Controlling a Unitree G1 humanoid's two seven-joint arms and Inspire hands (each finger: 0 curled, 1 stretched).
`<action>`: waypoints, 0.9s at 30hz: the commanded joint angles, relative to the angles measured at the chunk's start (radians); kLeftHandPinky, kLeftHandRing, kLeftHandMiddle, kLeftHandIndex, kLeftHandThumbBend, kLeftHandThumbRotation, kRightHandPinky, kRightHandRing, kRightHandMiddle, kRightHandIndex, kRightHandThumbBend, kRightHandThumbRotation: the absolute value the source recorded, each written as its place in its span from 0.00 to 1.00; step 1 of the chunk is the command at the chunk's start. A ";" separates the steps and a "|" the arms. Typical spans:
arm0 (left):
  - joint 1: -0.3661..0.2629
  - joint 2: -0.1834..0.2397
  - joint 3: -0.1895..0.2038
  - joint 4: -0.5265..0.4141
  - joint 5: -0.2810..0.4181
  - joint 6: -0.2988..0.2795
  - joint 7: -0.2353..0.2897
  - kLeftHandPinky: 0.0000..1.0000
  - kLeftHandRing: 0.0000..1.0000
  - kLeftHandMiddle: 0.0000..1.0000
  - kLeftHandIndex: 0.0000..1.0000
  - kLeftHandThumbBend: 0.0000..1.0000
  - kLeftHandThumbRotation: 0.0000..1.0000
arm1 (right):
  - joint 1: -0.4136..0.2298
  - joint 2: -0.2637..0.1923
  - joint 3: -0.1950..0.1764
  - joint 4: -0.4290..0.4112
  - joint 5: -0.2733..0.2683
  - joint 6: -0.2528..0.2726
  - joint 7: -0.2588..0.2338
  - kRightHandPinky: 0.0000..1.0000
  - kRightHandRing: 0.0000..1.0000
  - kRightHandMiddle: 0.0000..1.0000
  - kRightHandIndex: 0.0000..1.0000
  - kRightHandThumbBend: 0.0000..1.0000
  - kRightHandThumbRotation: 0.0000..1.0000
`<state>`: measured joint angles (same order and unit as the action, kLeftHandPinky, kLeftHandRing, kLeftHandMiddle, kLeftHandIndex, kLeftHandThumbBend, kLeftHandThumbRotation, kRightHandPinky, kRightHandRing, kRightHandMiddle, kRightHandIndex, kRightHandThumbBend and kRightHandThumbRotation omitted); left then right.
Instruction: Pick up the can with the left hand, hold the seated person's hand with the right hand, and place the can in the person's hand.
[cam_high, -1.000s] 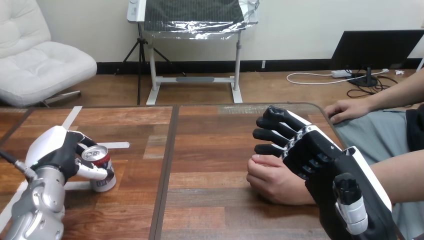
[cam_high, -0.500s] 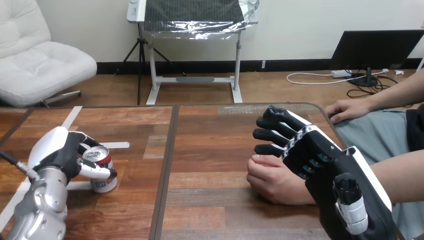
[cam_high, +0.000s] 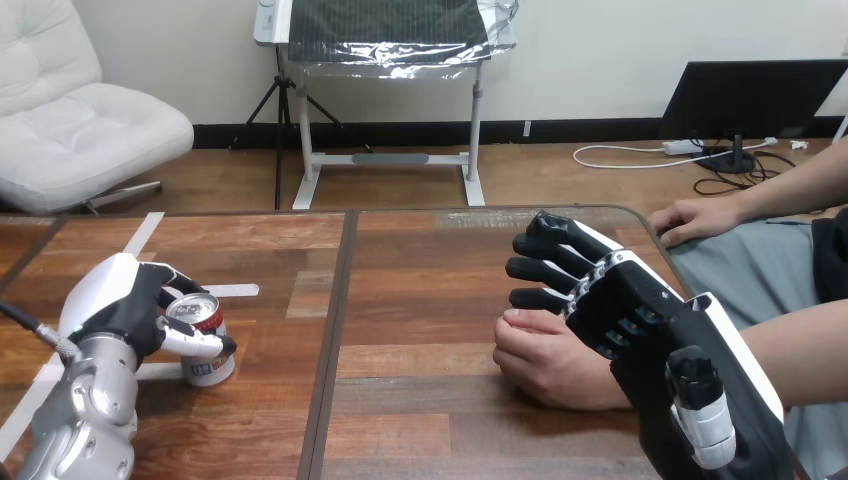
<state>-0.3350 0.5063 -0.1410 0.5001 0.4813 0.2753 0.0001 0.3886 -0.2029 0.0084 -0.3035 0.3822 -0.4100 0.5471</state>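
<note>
The can (cam_high: 203, 341) stands near the table's (cam_high: 420, 265) left edge with your left hand (cam_high: 115, 300) curled round it, the pickup apparently under way. Your right hand (cam_high: 625, 300) lies over the person's hand (cam_high: 545, 362) toward the right edge; its grip cannot be told. Next you would likely lift the can clear and carry it rightward.

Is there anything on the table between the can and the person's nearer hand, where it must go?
Nothing visible stands on the table between the can and the person's nearer hand; the right hand lies over that hand's back.
</note>
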 joint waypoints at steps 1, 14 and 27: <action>-0.072 0.005 0.015 -0.036 -0.002 -0.010 0.012 0.45 0.53 0.59 0.63 0.73 0.00 | -0.038 -0.005 -0.008 -0.038 0.007 0.002 -0.007 0.78 0.84 0.86 0.86 0.96 0.86; -0.075 0.003 0.010 -0.018 0.003 -0.024 0.029 0.36 0.44 0.51 0.56 0.72 0.00 | -0.037 -0.005 -0.006 -0.045 0.007 0.009 -0.011 0.78 0.84 0.86 0.86 0.96 0.86; -0.072 0.006 0.000 -0.013 0.013 -0.043 0.041 0.19 0.28 0.38 0.50 0.71 0.00 | -0.043 -0.005 -0.007 -0.033 0.008 0.006 -0.008 0.78 0.84 0.85 0.86 0.95 0.87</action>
<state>-0.3349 0.5058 -0.1424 0.5024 0.4817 0.2516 0.0193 0.3886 -0.2029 0.0084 -0.3042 0.3821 -0.4064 0.5424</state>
